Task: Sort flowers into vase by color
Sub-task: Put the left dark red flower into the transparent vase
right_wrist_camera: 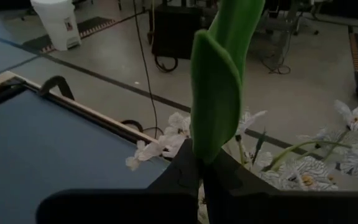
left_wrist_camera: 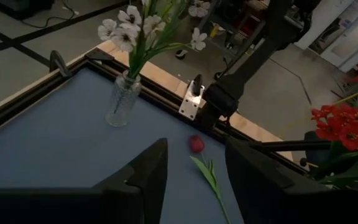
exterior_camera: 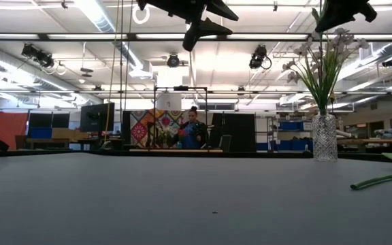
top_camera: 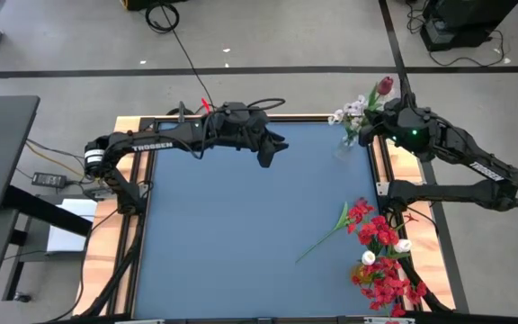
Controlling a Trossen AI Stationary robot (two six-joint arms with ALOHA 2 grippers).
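High view: a blue, matte table (top_camera: 241,216) framed in pale wood is seen on a grey concrete floor crossed by dark tape lines and loose cables. A clear cut-glass vase (exterior_camera: 324,137), ribbed and cylindrical, is stood near the far right corner of the table, and a spray of small white blossoms (top_camera: 349,112) on thin green stems is held in it. A heap of bright red blooms (top_camera: 380,256) with a few white buds is laid along the right edge near the front, one long green stem reaching out across the blue surface. A dark red bud (top_camera: 384,86) on a stem with a broad, smooth green leaf (right_wrist_camera: 219,81) is gripped by the clenched right gripper (right_wrist_camera: 204,167), which is held directly above the vase with the right arm folded back along the table's right side. The left gripper (top_camera: 265,155) is hung high over the far middle of the table, its fingers (left_wrist_camera: 143,174) spread apart and nothing between them. In the low view a workshop hall with strip lights, screens and shelving is shown, and a person (exterior_camera: 192,129) is seated far behind the table.
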